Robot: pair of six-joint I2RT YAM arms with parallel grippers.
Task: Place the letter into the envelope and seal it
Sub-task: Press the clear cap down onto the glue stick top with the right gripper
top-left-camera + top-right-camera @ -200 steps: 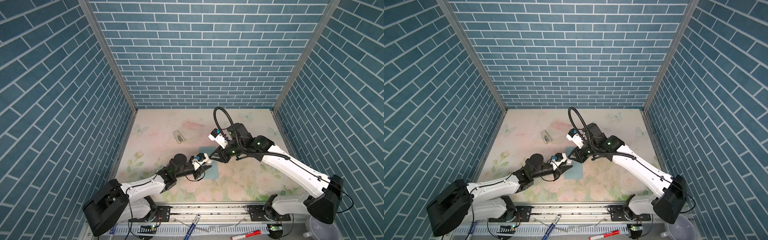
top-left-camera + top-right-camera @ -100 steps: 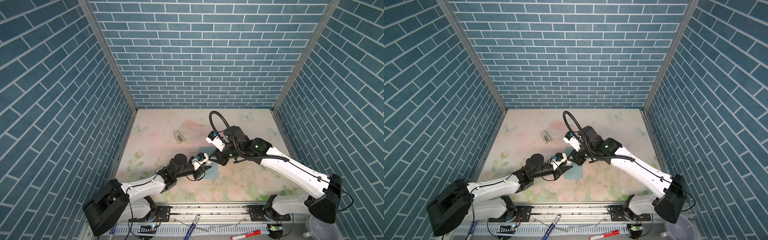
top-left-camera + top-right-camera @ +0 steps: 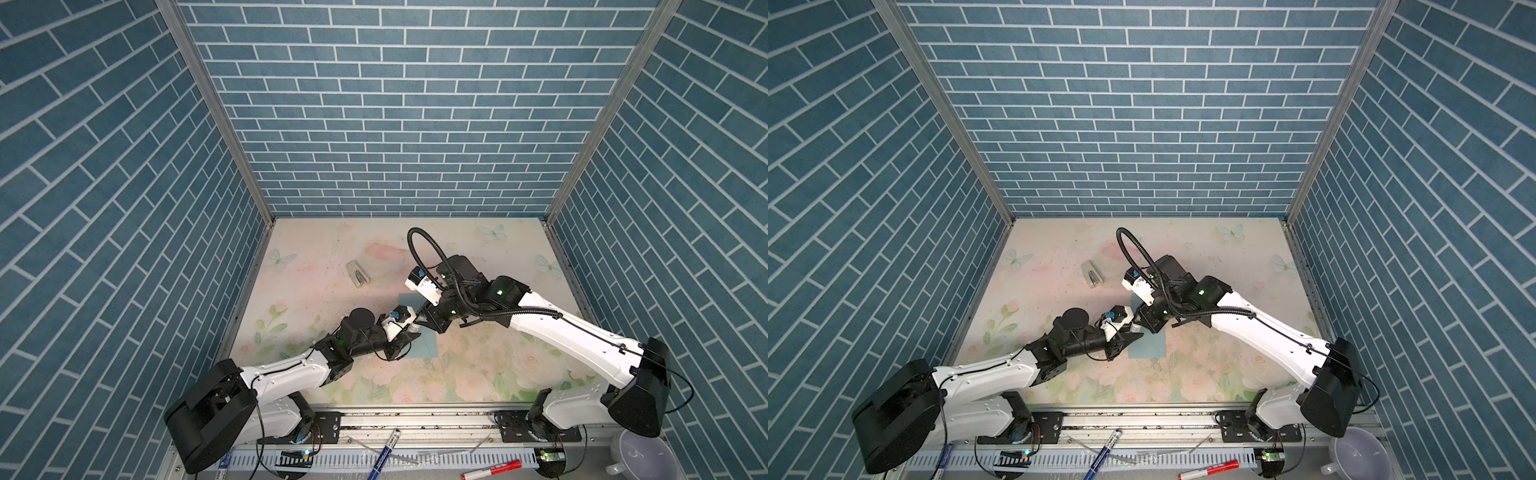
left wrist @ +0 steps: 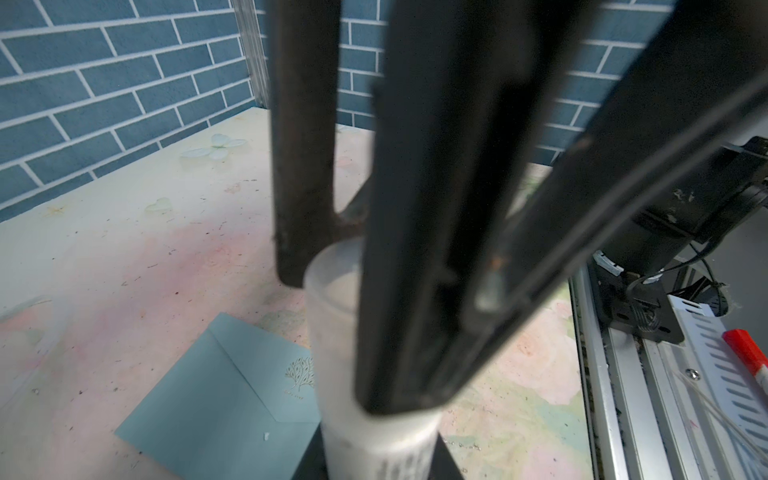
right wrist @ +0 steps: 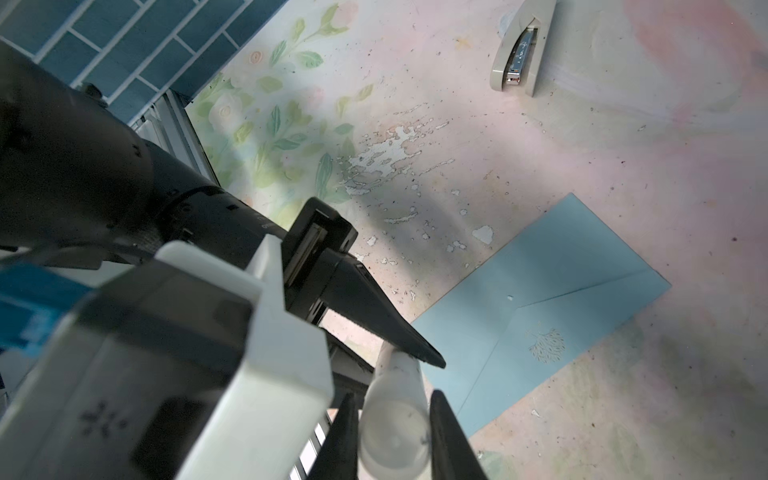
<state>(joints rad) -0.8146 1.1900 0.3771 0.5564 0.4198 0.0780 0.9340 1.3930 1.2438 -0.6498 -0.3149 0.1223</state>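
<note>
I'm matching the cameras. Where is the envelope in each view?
Top views: envelope mid-table, partly hidden.
Left wrist: envelope flat behind the tube.
Right wrist: envelope beyond the tube.
Shared landmark: the white tube, held near its edge.

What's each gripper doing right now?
left gripper: jaws closed on the white tube, at its printed end.
right gripper: jaws closed on the same white tube, at its other end.
</note>
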